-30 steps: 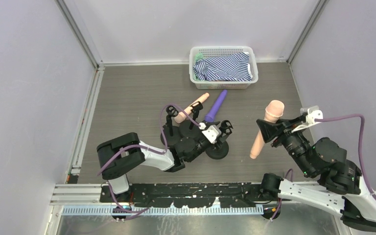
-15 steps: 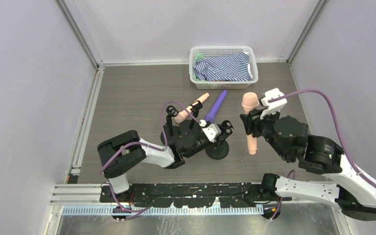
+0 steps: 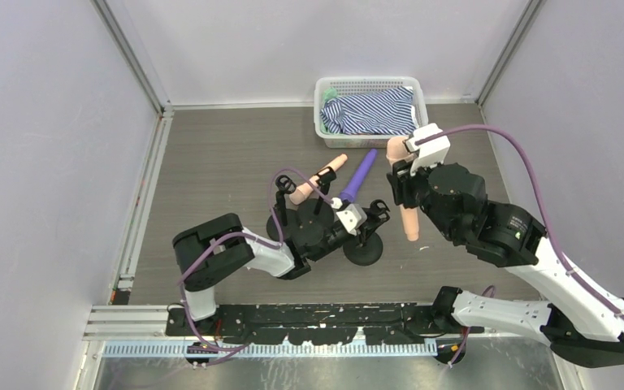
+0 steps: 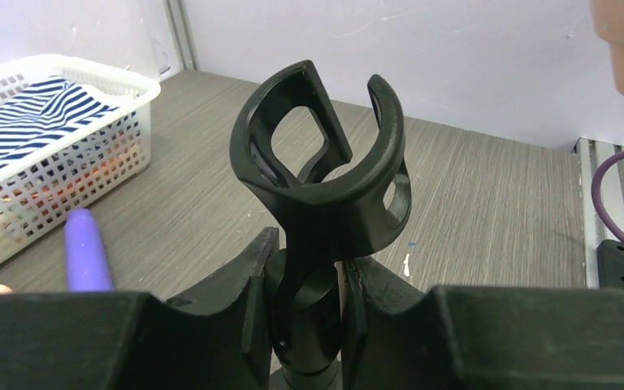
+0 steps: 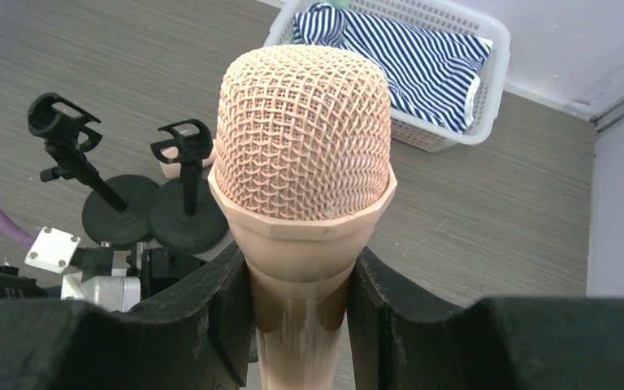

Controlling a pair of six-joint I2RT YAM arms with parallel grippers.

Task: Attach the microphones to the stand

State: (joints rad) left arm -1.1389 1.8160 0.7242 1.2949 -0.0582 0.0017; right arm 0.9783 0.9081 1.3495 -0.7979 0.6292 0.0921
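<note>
Clamping left gripper (image 4: 309, 302): narrow, closed on the post of the black plastic clip stand (image 4: 325, 195).
Right gripper (image 5: 296, 309): holding the peach-pink mesh-headed microphone (image 5: 302, 154) by its handle.

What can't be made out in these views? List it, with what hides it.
- Left wrist view: the base of the stand, hidden behind the left end effector.
- Right wrist view: the handle of the peach microphone, cut off by the bottom edge below the right end effector.
- Top view: what lies in the basket under the striped cloth.
</note>
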